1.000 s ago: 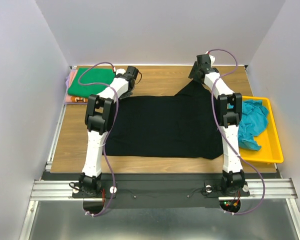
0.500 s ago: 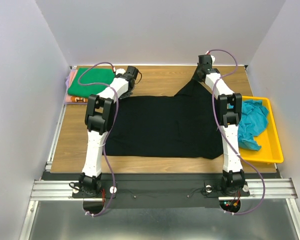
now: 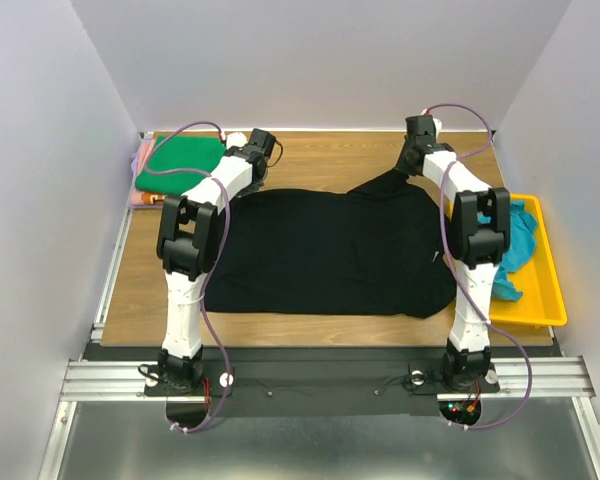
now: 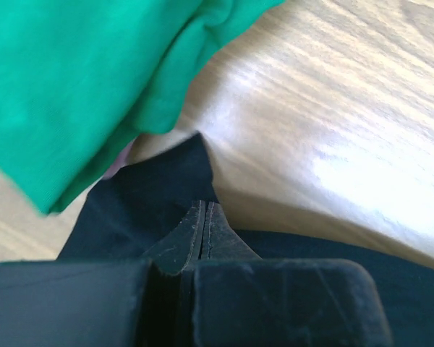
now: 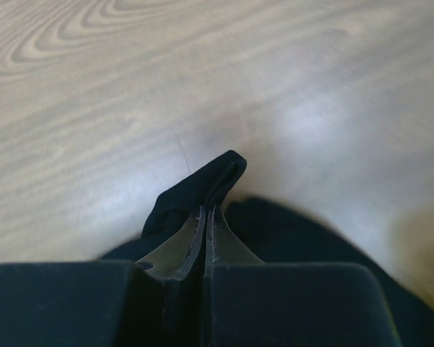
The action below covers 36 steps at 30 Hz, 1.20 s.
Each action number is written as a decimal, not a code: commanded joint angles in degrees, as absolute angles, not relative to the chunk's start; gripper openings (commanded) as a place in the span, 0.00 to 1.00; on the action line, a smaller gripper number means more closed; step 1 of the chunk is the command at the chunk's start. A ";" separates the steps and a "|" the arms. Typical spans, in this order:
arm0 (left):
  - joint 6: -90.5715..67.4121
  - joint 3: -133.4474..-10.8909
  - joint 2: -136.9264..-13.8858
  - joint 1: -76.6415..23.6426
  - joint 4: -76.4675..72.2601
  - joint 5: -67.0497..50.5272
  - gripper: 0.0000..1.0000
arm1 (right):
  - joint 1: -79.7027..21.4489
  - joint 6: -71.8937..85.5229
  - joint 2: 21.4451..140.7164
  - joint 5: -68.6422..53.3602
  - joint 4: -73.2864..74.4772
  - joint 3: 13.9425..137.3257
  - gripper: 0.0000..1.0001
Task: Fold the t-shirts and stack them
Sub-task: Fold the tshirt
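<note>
A black t-shirt (image 3: 330, 250) lies spread over the middle of the table. My left gripper (image 3: 250, 178) is shut on its far left corner. Seen from the left wrist, the left gripper (image 4: 205, 208) pinches black cloth (image 4: 152, 195) beside a folded bright green t-shirt (image 4: 79, 79). My right gripper (image 3: 408, 168) is shut on the far right corner. From the right wrist, a folded tip of the black shirt (image 5: 206, 181) sticks out past the right gripper (image 5: 206, 211). The green t-shirt (image 3: 180, 160) rests on an orange-pink one (image 3: 143, 198) at the back left. A teal-blue t-shirt (image 3: 515, 250) lies crumpled in the tray.
A yellow plastic tray (image 3: 550, 295) stands along the right edge of the table. Bare wood (image 3: 330, 160) shows between the two grippers at the back. White walls close in on three sides.
My right gripper has shut on the black shirt's far right corner and moved right and toward the front with it. The black peak is still raised. The left elbow has swung left.
</note>
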<state>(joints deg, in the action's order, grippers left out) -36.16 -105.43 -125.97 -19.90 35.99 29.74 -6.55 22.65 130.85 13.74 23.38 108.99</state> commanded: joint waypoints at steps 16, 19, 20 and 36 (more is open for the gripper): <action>-46.40 -82.45 -105.56 -23.73 34.28 34.36 0.00 | -6.68 27.42 89.42 10.99 20.48 68.06 0.01; -47.99 -79.28 -101.97 -24.34 34.19 34.54 0.00 | -6.68 27.95 83.61 9.67 20.48 64.08 0.00; -48.42 -77.71 -101.17 -24.52 34.45 34.89 0.00 | -6.68 27.95 82.11 9.23 20.57 61.98 0.00; -57.74 -63.64 -90.79 -28.47 35.77 34.28 0.00 | -6.68 27.60 65.40 7.12 29.00 52.74 0.00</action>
